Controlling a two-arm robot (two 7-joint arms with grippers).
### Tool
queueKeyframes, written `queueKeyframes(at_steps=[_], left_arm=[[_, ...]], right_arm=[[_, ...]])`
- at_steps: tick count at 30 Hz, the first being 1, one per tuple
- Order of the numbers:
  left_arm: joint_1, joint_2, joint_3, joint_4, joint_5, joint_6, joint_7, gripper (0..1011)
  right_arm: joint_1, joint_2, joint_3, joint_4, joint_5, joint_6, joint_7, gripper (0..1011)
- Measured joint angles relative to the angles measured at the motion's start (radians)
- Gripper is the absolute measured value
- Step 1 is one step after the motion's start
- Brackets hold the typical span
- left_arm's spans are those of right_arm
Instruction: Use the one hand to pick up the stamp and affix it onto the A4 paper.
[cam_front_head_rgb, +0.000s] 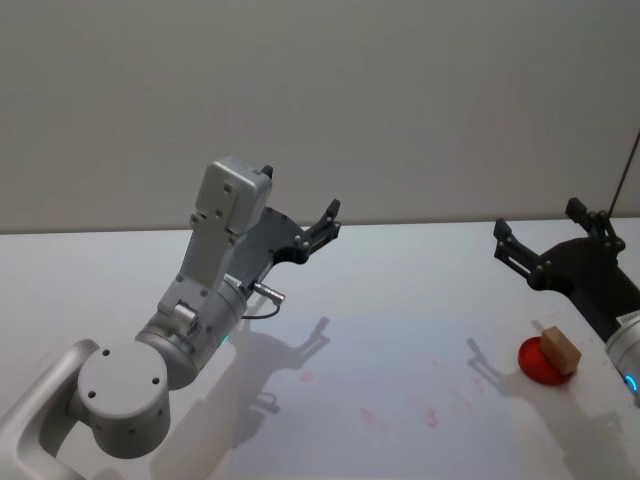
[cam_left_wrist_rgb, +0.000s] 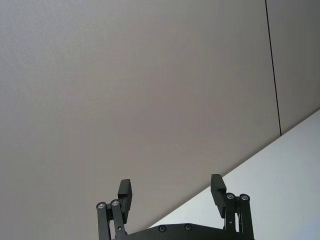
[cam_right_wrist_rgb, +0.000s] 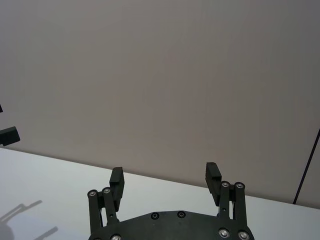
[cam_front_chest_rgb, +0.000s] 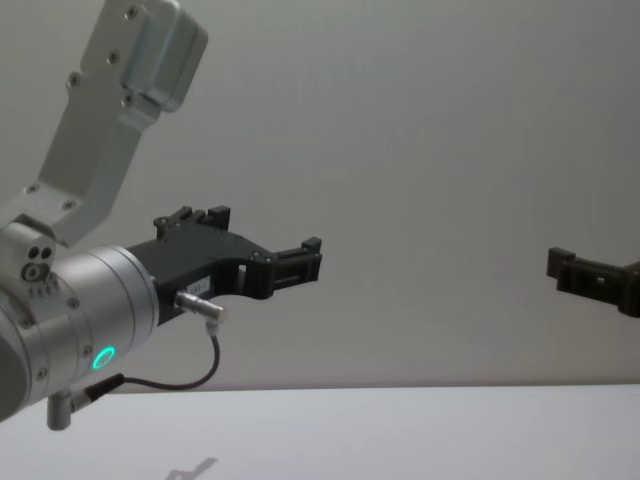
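The stamp (cam_front_head_rgb: 561, 348) lies tilted on a red pad (cam_front_head_rgb: 535, 364) on the white table (cam_front_head_rgb: 400, 290). The right gripper (cam_front_head_rgb: 536, 222) hangs above the stamp, jaws apart. The left gripper (cam_front_head_rgb: 325, 225) is raised well left of the stamp, jaws apart. Faint pink marks (cam_front_head_rgb: 430, 415) lie left of the stamp.

no readable text, no labels, numbers, brands or signs legible

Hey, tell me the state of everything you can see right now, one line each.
Left gripper: raised, jaws open, empty.
Right gripper: raised, jaws open, empty.
Stamp: resting on the red pad, not gripped.
Paper: flat on the table, faint red marks on it.
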Motion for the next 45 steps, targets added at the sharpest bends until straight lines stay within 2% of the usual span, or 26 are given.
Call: queueKeyframes(at_steps=[34,45], left_arm=[[0.000,0.000,0.000,0.000,0.000,0.000,0.000,1001],[0.000,0.000,0.000,0.000,0.000,0.000,0.000,1001]], right_arm=[[0.000,0.001,0.002,0.001,0.001,0.000,0.004,1001],[-0.013,0.034,0.023,-0.001,0.026,0.019,0.039,1001]])
